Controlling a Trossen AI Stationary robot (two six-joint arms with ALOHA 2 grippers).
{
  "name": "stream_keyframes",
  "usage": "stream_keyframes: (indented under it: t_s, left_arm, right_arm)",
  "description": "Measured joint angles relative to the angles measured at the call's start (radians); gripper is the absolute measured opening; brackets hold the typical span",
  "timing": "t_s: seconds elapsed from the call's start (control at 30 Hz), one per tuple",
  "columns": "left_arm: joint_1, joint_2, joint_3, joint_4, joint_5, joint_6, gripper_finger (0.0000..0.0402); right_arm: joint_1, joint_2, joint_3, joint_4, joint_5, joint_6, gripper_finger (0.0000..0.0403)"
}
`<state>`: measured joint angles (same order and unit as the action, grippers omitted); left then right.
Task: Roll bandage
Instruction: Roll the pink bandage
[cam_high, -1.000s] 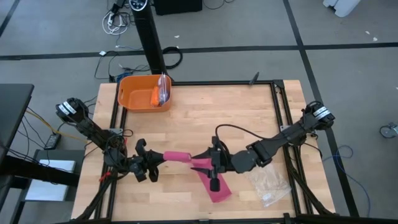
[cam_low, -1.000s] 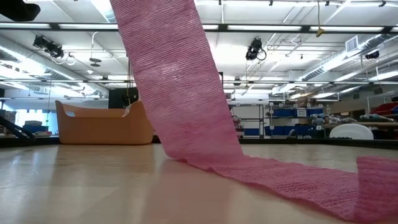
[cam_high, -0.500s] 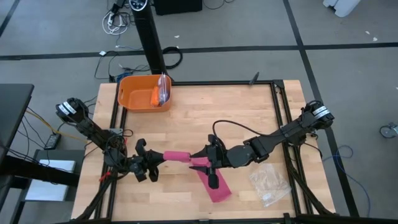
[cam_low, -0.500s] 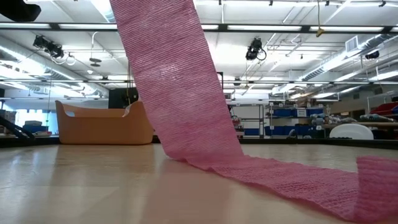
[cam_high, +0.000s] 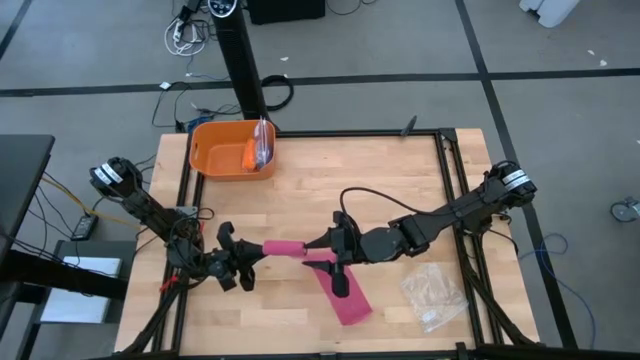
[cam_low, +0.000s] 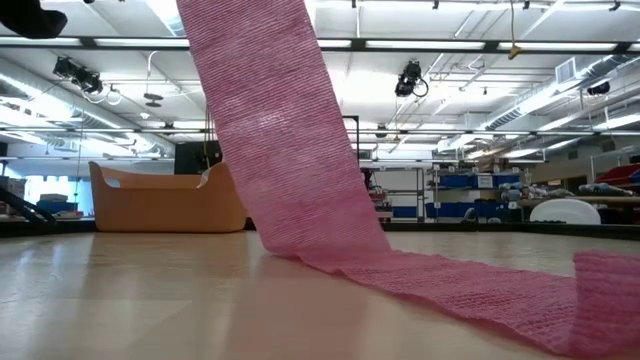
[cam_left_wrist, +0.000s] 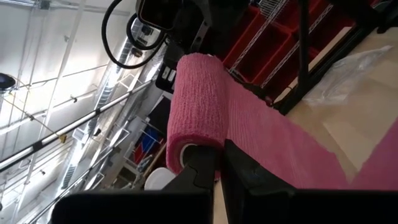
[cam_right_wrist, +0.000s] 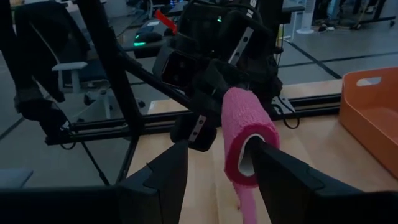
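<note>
Rolling: bandage (cam_high: 287, 250) part wound, its roll held off the table between the arms; loose tail (cam_high: 340, 295) trails on the wood toward the front.
Left gripper (cam_high: 252, 259): clenched on the roll's end.
Right gripper (cam_high: 322, 247): fingers (cam_right_wrist: 283, 171) parted around the other end, not squeezing.
Doing it well: keep the tail taut and square so layers stack evenly.

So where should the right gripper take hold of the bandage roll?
Grip the bandage roll at its free end, coming in along its axis, opposite the left gripper, which pinches the other end. The right gripper is open there, one finger at the hollow core, so closing would likely clamp the wall.
</note>
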<state>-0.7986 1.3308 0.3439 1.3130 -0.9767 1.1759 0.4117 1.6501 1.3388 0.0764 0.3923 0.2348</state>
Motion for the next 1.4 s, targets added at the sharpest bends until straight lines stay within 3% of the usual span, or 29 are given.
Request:
stream_keyframes:
  t_s: [0.6, 0.77, 0.97, 1.13, 1.4]
  left_arm:
    - [0.028, 0.000, 0.014, -0.009, -0.026, -0.060, 0.0014]
    - [0.028, 0.000, 0.018, -0.011, -0.028, -0.071, 0.0014]
    - [0.027, 0.000, 0.019, 0.003, -0.044, -0.154, 0.0015]
    - [0.024, 0.000, 0.016, 0.008, -0.076, -0.247, 0.0028]
    - [0.025, 0.000, 0.013, 0.017, -0.115, -0.470, 0.0080]
  right_arm:
    - [-0.063, 0.000, 0.000, -0.019, -0.005, -0.003, 0.0177]
    - [-0.072, 0.000, 0.000, -0.013, -0.003, -0.058, 0.0132]
    - [-0.073, 0.007, 0.000, 0.012, -0.004, -0.119, 0.0017]
    - [-0.078, 0.045, 0.002, 0.036, -0.032, -0.122, 0.0020]
    - [-0.048, 0.020, 0.000, 0.026, 0.058, -0.210, 0.0010]
